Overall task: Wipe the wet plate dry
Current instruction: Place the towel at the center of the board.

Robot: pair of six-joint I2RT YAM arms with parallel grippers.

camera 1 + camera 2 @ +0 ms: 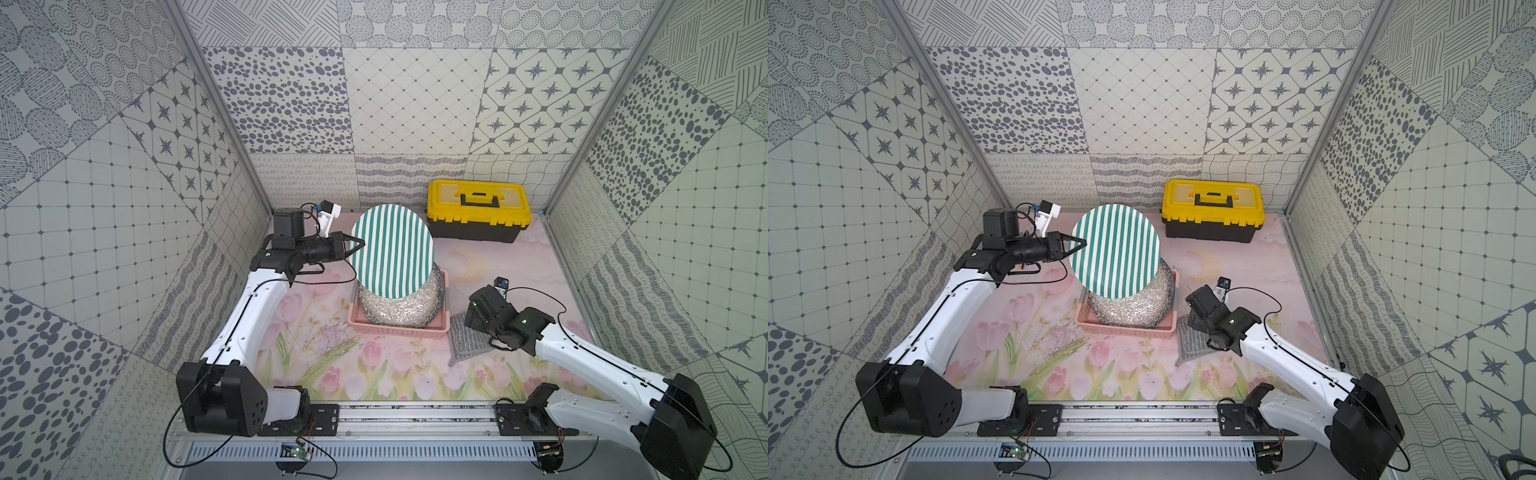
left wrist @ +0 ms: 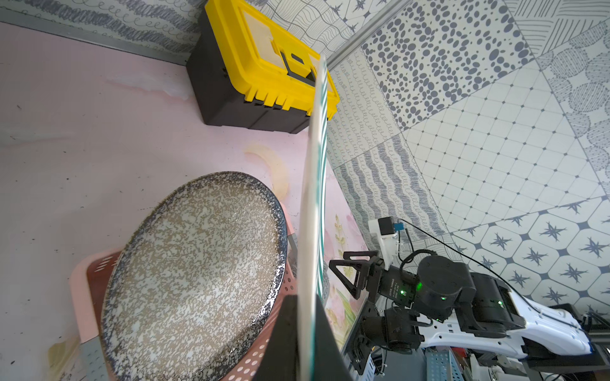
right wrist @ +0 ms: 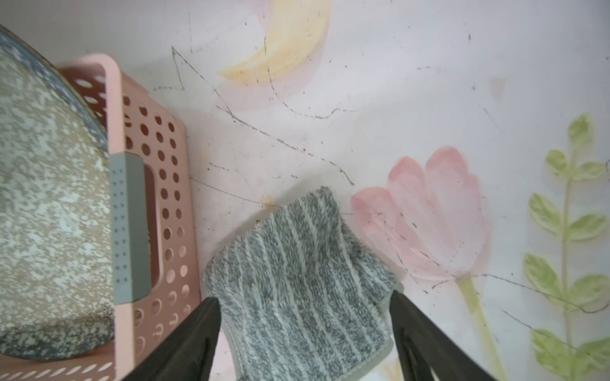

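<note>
While aloft, plate [image 1: 392, 249] between left fingers [image 2: 280, 336].

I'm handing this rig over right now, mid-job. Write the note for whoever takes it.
Left gripper: shut on the striped plate at its rim, held up on edge above the pink basket, where a speckled plate leans.
Right gripper: open, fingers either side of the grey cloth lying on the table beside the basket.
Done: plate lifted. Whether it's dry cannot be told.
To do: grasp cloth, wipe plate.

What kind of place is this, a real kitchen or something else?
Likely a robot test cell, not a kitchen: patterned panels wall in a floral mat, and a yellow toolbox sits at the back.
</note>
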